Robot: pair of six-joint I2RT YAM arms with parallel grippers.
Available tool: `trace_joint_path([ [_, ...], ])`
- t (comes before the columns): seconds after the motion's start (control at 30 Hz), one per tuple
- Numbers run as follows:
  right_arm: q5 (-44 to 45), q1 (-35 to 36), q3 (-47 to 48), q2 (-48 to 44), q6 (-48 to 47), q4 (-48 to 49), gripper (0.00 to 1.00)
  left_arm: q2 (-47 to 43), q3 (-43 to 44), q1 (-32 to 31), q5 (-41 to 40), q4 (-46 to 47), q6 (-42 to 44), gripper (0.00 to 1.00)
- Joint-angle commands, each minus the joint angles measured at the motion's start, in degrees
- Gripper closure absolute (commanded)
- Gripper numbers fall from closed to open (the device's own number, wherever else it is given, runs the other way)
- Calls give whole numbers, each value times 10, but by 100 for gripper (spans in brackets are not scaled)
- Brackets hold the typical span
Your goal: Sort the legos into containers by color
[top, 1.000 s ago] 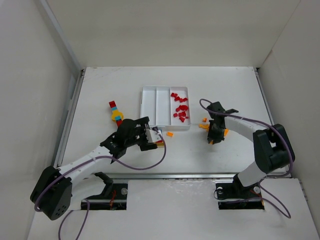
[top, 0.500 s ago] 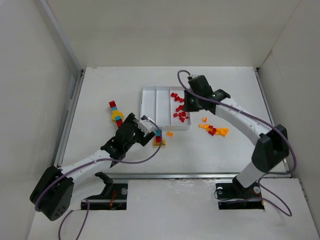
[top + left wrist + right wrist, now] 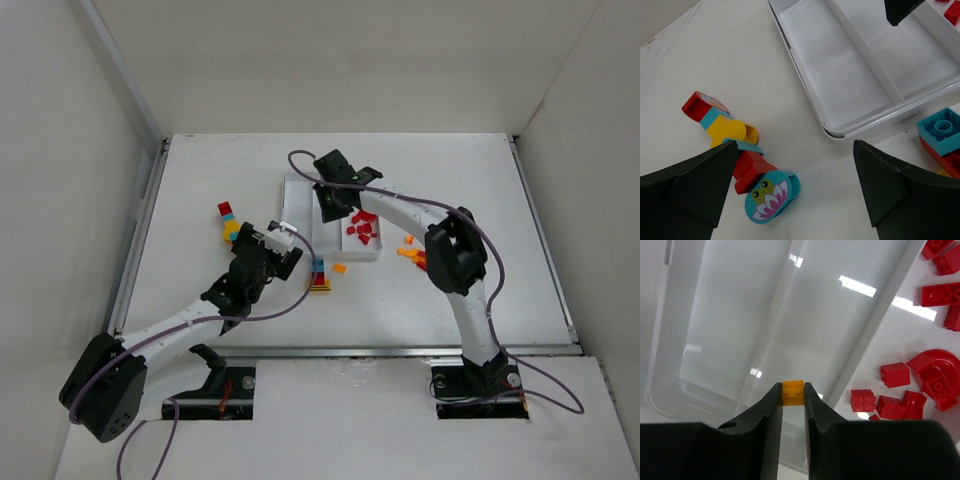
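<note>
The white tray (image 3: 286, 212) has three long compartments; the right one holds several red bricks (image 3: 362, 222). My right gripper (image 3: 333, 197) hovers over the middle compartment, shut on a small orange brick (image 3: 793, 392). In the right wrist view the tray's left and middle compartments (image 3: 740, 315) look bare and the red bricks (image 3: 920, 385) lie to the right. My left gripper (image 3: 284, 242) is open and empty, just left of the tray. A teal, red and yellow stack (image 3: 319, 277) stands near the tray's front corner. It also shows in the left wrist view (image 3: 941, 136).
A red, teal and yellow clump (image 3: 231, 225) lies left of the left gripper, with a teal frog-and-flower piece (image 3: 771, 196) at its end. Loose orange and red bricks (image 3: 412, 252) lie right of the tray. One orange brick (image 3: 340, 268) lies by its front edge.
My right gripper moved from the loose bricks right of the tray, across the red compartment, to above the middle one, carrying the orange brick. My left gripper drew back left from the stack.
</note>
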Motion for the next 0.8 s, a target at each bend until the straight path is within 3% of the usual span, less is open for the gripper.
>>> trace_joint_path([
  [0.0, -6, -4, 43, -1, -19, -2, 80, -14, -2, -1, -19, 24, -19, 0],
  [0.03, -11, -4, 48, -1, -19, -2, 74, -14, -2, -1, -19, 24, -19, 0],
  [0.07, -11, -4, 48, 5, -25, -8, 61, -14, -2, -1, -19, 24, -19, 0],
  [0.2, -16, 1, 41, 5, -30, -8, 41, -14, -2, -1, -19, 24, -19, 0],
  [0.3, -16, 1, 41, -8, -30, -8, 36, -14, -2, -1, -19, 24, -19, 0],
  [0.6, 10, 1, 19, -90, -35, 4, 35, -14, 16, -1, -31, 24, -13, 0],
  [0.77, 42, -4, -45, -184, -30, 34, 29, 5, 76, -1, -31, -49, 7, 0],
])
